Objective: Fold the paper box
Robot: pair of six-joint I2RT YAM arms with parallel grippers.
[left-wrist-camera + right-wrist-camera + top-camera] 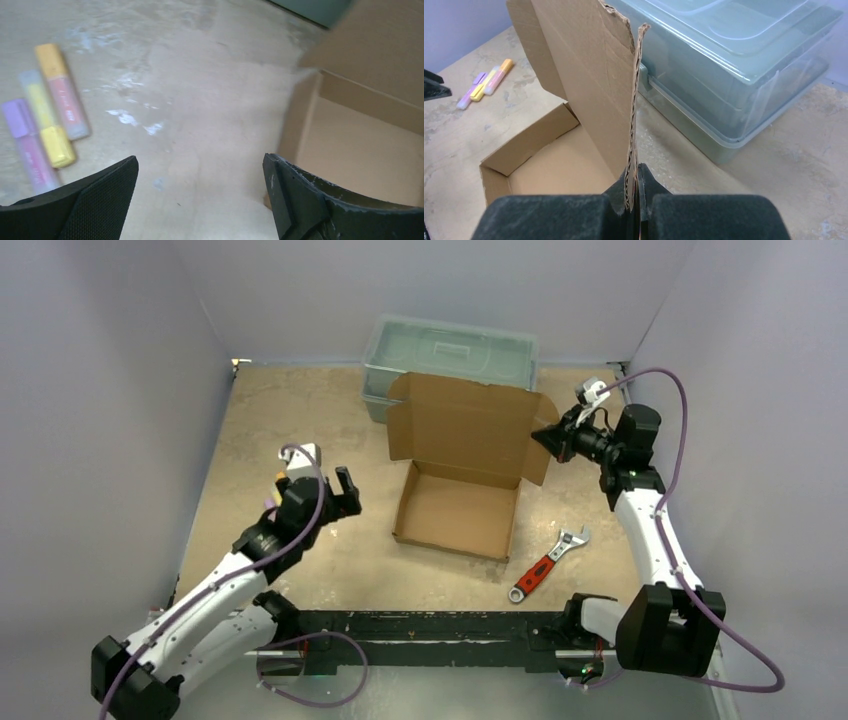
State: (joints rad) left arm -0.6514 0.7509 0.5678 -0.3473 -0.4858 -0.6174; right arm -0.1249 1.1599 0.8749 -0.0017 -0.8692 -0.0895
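**Lid edge pinched at right; left pincer spread**

The paper box [455, 510] is seen at frame centre on the table [290, 410], with its tray open and its lid raised upright in front of the grey-green toolbox [450, 355]. The lid's right edge is pinched by the right pincer [633, 200]. The left pincer [200, 172] is held spread and empty, left of the box. Highlighters [45, 130] are seen at far left. A wrench [548, 562] is seen lower right of the box.

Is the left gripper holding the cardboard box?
No; the left gripper hangs open beside the cardboard box, with nothing held in it.
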